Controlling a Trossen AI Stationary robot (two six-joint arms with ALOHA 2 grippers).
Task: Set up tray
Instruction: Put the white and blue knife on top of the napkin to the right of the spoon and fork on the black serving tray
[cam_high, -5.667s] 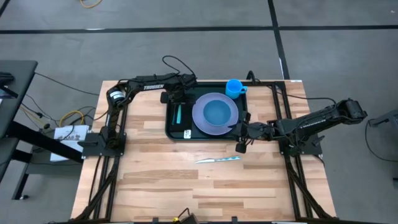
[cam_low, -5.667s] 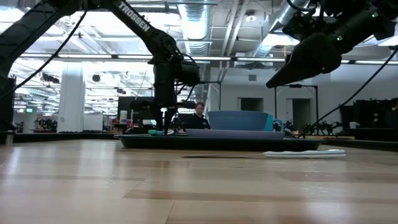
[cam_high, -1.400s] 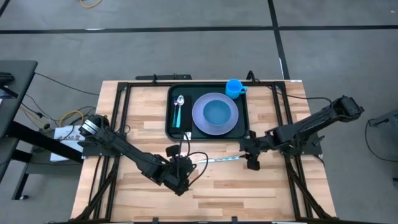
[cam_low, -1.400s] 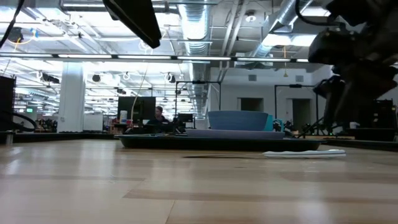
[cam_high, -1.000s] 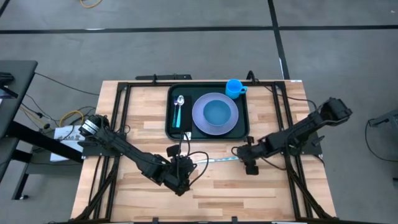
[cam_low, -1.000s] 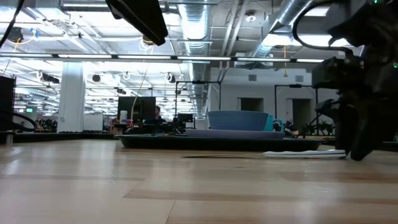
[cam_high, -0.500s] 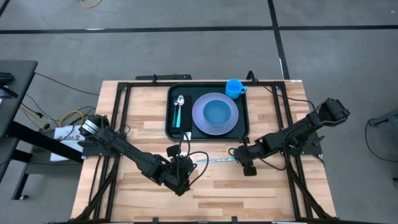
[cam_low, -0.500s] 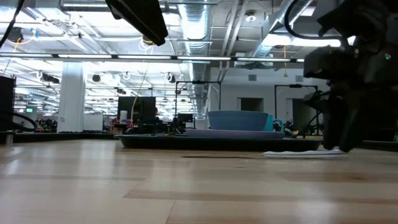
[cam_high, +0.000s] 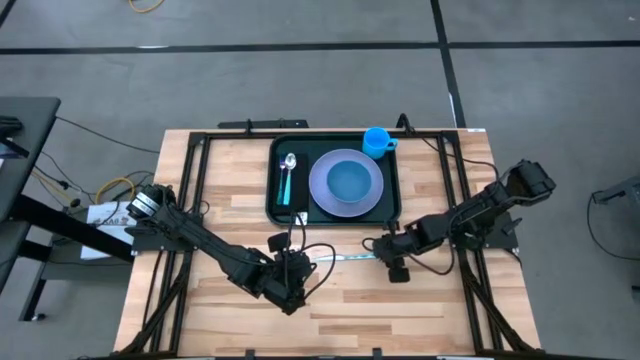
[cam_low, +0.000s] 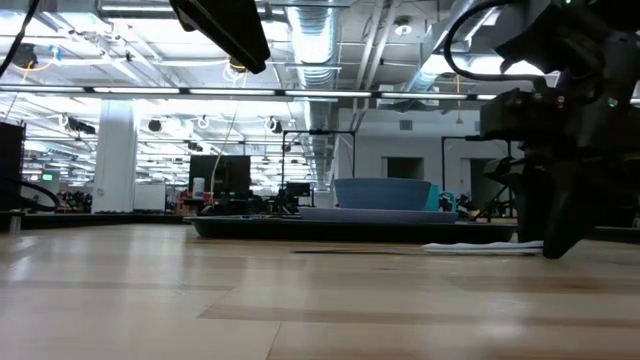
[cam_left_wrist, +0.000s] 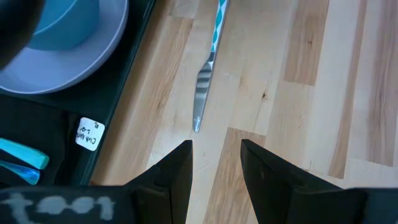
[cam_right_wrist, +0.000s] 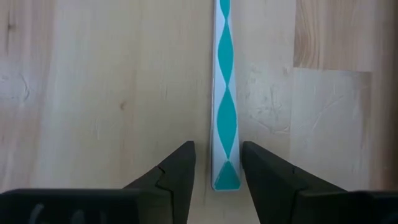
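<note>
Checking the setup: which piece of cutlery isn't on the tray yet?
The knife, lying on the bare table between the right gripper's open jaws; the spoon already lies in the tray.

Dark green tray (cam_high: 274, 200), lavender plate (cam_high: 345, 183), blue cup (cam_high: 376, 140), knife (cam_right_wrist: 224, 93) handle white with teal diamonds, pale wood table (cam_high: 430, 310)

You see a smooth pale wood table (cam_high: 420, 300), a shiny metal knife (cam_left_wrist: 203, 93), and a dark plastic tray (cam_high: 274, 205).
</note>
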